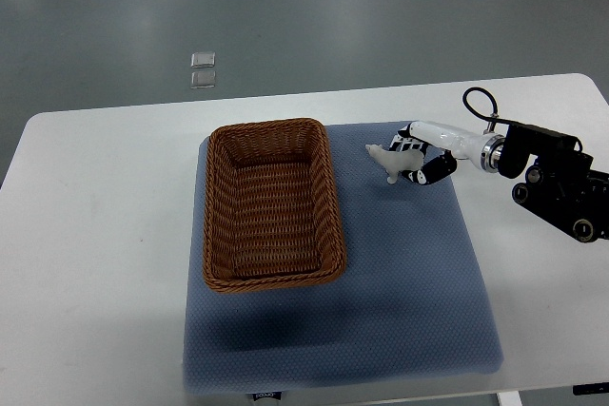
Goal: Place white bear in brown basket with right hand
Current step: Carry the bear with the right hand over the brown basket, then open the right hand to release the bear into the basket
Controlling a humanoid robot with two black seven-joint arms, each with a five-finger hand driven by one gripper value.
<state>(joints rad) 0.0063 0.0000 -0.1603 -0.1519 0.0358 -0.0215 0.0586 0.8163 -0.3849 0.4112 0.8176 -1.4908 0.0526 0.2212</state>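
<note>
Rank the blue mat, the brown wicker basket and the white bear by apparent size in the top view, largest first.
1. Blue padded mat
2. Brown woven wicker basket, lying on the mat
3. Small white toy bear, held at the right hand

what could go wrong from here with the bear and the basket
1. The right hand seems to hold the white bear only by its rear end, most of it sticking out past the fingers, so it could slip or twist loose in transit.
2. The bear sits close to the brown basket; carried low, it might clip the near rim and nudge the basket on the blue mat.
</note>
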